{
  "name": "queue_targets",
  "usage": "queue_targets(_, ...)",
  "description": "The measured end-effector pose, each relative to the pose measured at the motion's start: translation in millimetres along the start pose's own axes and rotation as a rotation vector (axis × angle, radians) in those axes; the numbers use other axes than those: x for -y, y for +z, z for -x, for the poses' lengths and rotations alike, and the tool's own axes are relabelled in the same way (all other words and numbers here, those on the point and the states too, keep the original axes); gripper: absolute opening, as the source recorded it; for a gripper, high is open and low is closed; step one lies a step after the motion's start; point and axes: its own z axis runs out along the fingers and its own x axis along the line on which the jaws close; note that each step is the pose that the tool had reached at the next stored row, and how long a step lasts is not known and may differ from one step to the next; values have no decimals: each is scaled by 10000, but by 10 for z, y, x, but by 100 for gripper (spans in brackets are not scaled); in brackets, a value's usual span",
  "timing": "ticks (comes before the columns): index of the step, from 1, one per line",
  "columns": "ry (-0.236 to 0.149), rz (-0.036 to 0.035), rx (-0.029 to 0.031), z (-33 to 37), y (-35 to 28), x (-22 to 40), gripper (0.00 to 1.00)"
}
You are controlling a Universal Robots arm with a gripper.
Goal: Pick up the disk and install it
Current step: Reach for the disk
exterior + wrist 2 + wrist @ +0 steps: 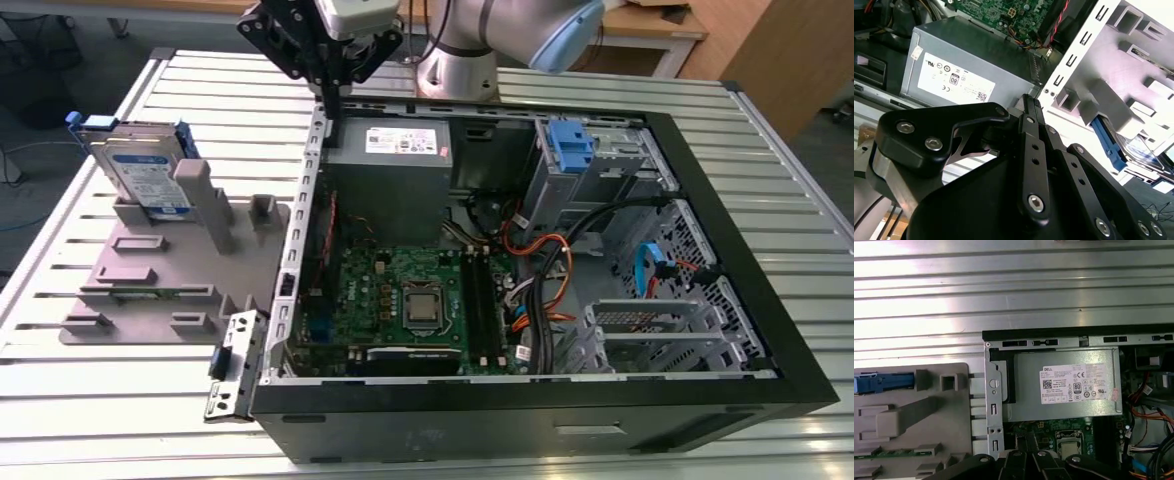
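Observation:
The disk [140,170] is a silver drive with a white-and-blue label and blue rails. It stands upright in a grey holder [160,280] on the exterior view's left, beside the open computer case [534,400]. One blue rail of the disk [884,382] shows in the first wrist view, and its rail and silver face [1141,150] show in the second wrist view. My black gripper [324,86] hangs above the case's back corner, apart from the disk. In the second wrist view the gripper [1029,102] has its fingers together, with nothing held.
A grey power-supply box [400,145] with a white sticker lies in the case just under the gripper. A blue bracket [570,150] sits in the drive bay at the back right. The motherboard [400,300], orange and blue cables [561,250] and a metal cage [667,330] fill the case. Slatted metal table [107,410] all around.

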Motion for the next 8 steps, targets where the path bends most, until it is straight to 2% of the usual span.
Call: queue_targets(8, 1, 0, 0, -17, 0, 2, 11)
